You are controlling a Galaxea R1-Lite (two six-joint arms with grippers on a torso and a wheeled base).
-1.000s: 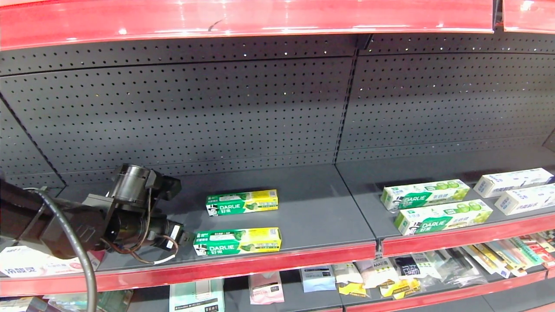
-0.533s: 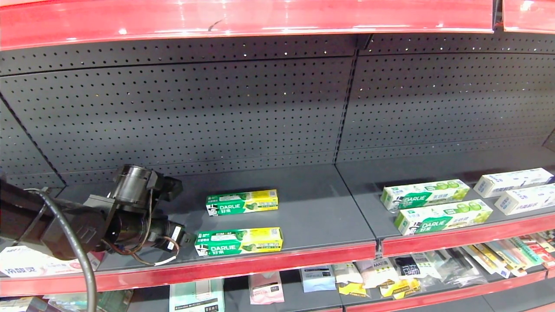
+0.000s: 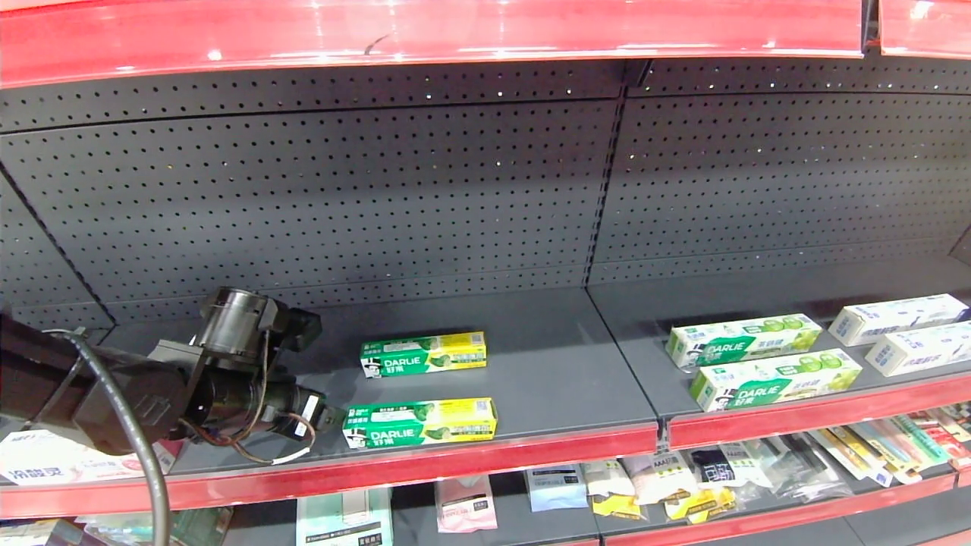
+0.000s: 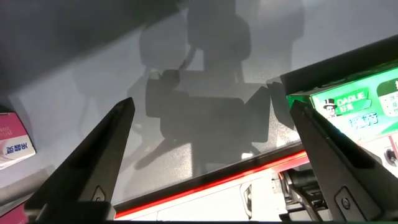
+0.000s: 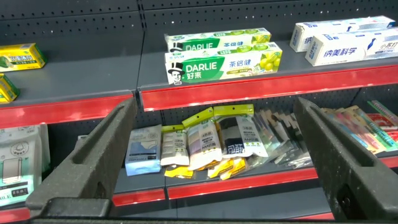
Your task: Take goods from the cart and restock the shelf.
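Observation:
Two green-and-yellow toothpaste boxes lie on the grey shelf: one at the back, one near the front lip. My left arm reaches in from the left, its tip against the front box's left end. In the left wrist view my left gripper is open just above the shelf, and one finger touches the front box. My right gripper is open with nothing in it, out in front of the shelving and facing the light green boxes.
The right bay holds two light green boxes and two white boxes. A white pack lies at the far left. Red price rails edge the shelves. Several packets lie on the lower tier. A red shelf overhangs.
The front green-and-yellow box has slid a little to the right, and my left arm's tip has followed it. The other boxes have stayed put.

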